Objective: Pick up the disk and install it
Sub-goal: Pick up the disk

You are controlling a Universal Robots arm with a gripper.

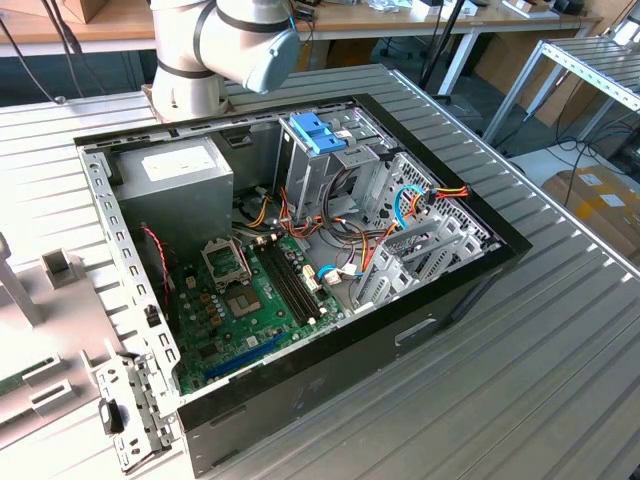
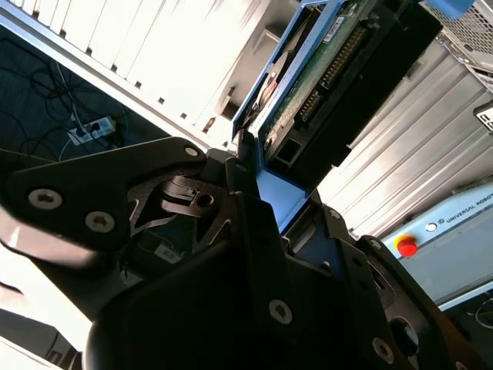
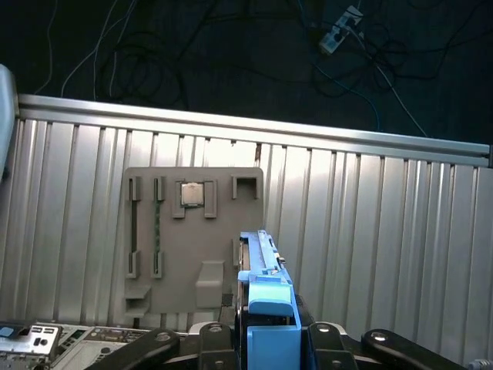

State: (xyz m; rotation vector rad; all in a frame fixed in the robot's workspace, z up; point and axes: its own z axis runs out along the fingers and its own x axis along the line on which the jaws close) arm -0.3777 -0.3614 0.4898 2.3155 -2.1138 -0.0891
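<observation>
While the pincer [image 3: 269, 333] stands clamped on the blue-railed edge of the disk [image 2: 330, 71], handle it as rigid, dense, shock-sensitive hardware: grip the sides, never the circuit board.

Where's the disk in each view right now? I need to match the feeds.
First wrist view: the disk sits edge-on in the claw, blue side piece toward the camera, with the grey tray beyond it.
Second wrist view: the disk juts from the claw, green circuit board showing.
Exterior view: the open computer case on the ribbed table.
Shared landmark: the ribbed table, in all three.
</observation>
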